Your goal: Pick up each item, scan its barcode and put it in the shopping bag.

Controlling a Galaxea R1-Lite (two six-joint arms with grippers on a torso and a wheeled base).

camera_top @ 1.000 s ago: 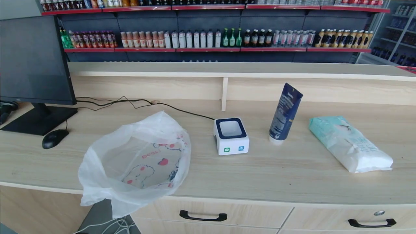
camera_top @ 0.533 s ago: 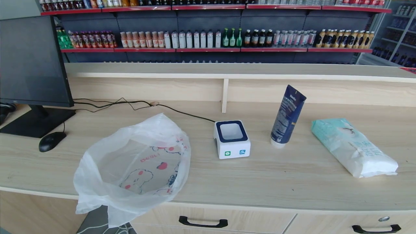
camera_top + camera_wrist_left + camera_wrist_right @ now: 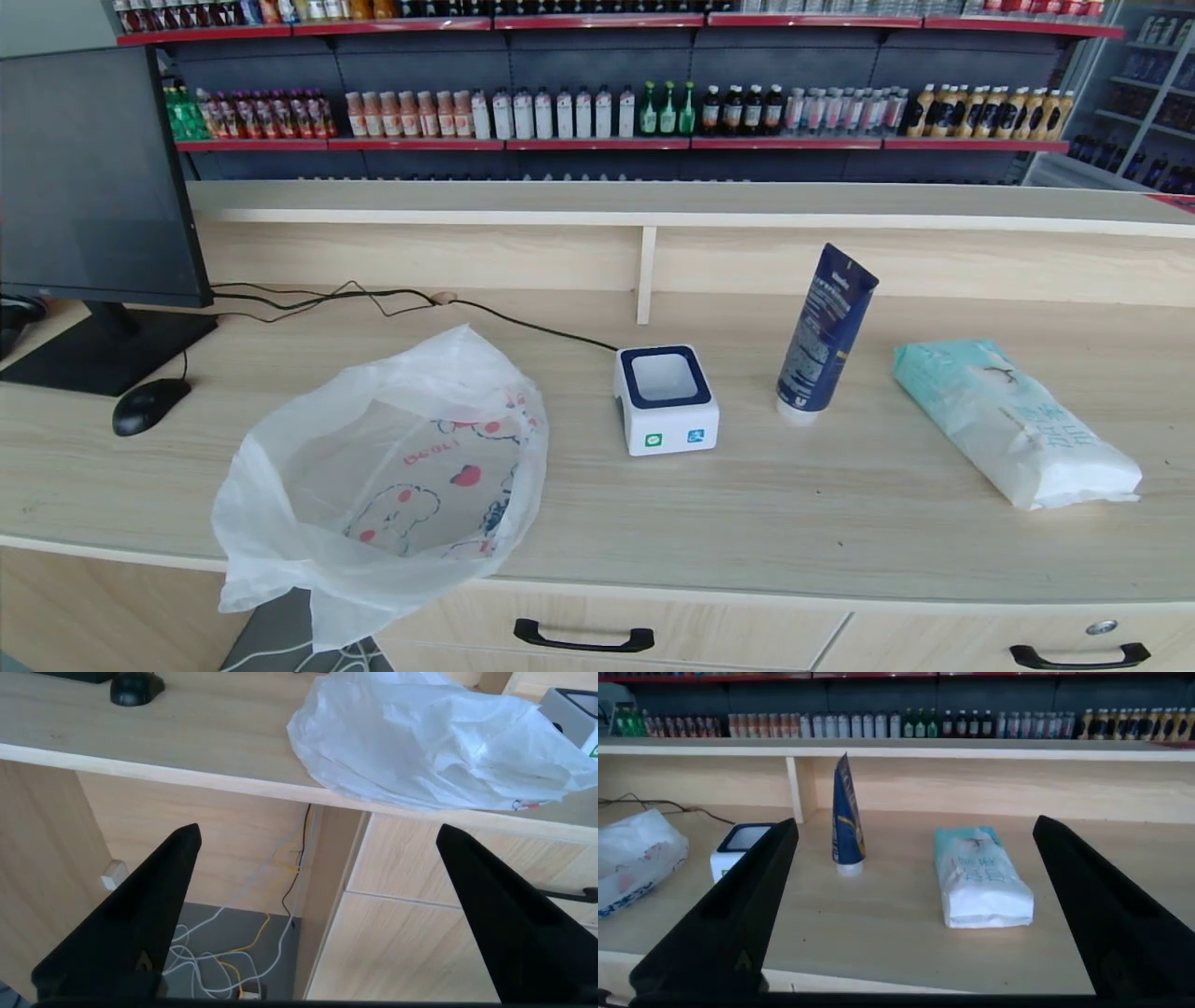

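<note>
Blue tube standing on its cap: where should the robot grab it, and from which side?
Probably around the blue tube's middle, coming level from the front: it stands upright on its white cap, tall and slim, with bare counter before it.

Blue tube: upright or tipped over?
Upright. The blue tube stands on its white cap on the counter, crimped end up.

My pale wooden desk (image 3: 794, 504) runs ahead. My left fingers (image 3: 140, 915) sit below its front edge. Just beyond them the shopping bag (image 3: 392, 467) lies open and spills over that edge, with a black mouse (image 3: 147, 405) and a monitor stand (image 3: 107, 350) farther off. Beyond my right fingers (image 3: 729, 915) are the white scanner (image 3: 665, 399), the upright blue tube (image 3: 826, 336) and the flat tissue pack (image 3: 1013, 425), in a row, each apart.
</note>
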